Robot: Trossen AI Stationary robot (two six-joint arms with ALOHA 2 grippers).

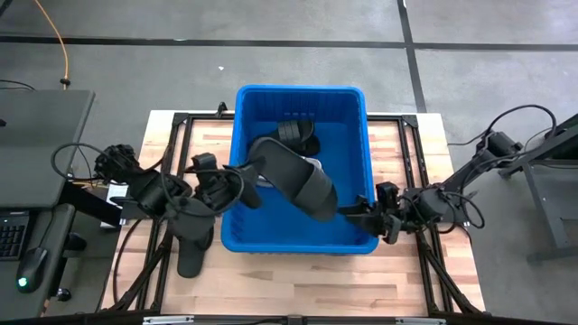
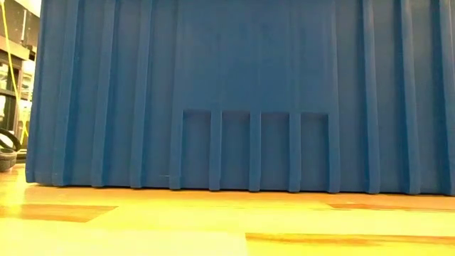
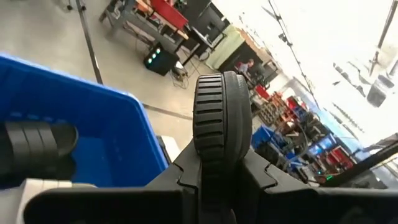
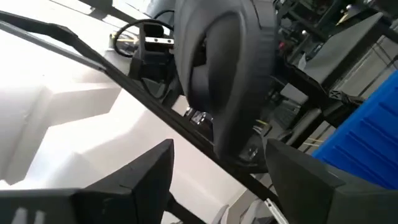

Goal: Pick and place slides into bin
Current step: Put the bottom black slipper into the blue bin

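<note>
**Black slide held over the bin, one end effector gripping, the other spread**

A black slide (image 1: 293, 176) hangs over the middle of the blue bin (image 1: 361, 117), running diagonally from centre-left toward the lower right of the high view. It looks light, rubbery and somewhat flexible; the flat sole should bend a little under its own weight when held by 1 end, and the ribbed strap offers a grippy surface. My judgement is that the sole edge at heel or toe, or the strap arch, is the surest place to take hold, since the broad sole face is too wide to pinch.

The left end effector (image 1: 237, 185) sits at the bin's left wall and, in its wrist view, is clamped tightly on the ribbed edge of the slide (image 3: 222, 115), which stands up between its fingers. The right end effector (image 1: 354, 213) is at the bin's lower right corner, just beside the slide's other end. Its wrist view shows its fingers (image 4: 134, 177) spread wide with the slide (image 4: 224, 68) ahead of them; nothing sits in its grasp.

At least 1 more black slide (image 1: 296, 134) lies inside the bin near the upper wall. Another dark slide (image 1: 194, 248) lies on the wooden counter (image 1: 406, 271) at lower left, outside the bin.
</note>
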